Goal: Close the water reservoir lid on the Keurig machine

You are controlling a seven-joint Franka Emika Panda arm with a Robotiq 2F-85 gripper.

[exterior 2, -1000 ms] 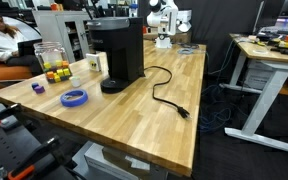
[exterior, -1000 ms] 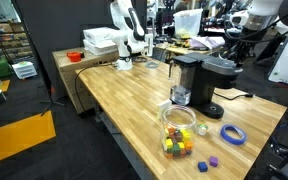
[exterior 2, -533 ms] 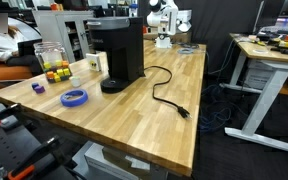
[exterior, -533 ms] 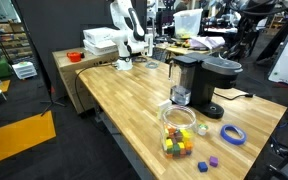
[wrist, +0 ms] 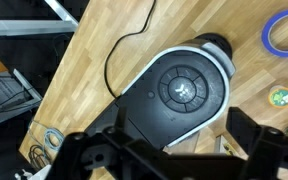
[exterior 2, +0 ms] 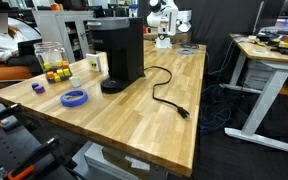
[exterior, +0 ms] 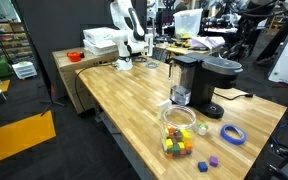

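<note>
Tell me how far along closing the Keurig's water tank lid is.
Done: the gripper hangs over the Keurig machine, as the wrist view shows. In hand: nothing; its fingers are open and touch nothing. Left: pressing the water reservoir lid down. In an exterior view it is too small to tell whether it is seated.

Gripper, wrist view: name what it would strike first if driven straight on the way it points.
Probably the Keurig machine, on its rounded brew-head top, directly ahead of the open gripper; how far off is unclear from this view.
</note>
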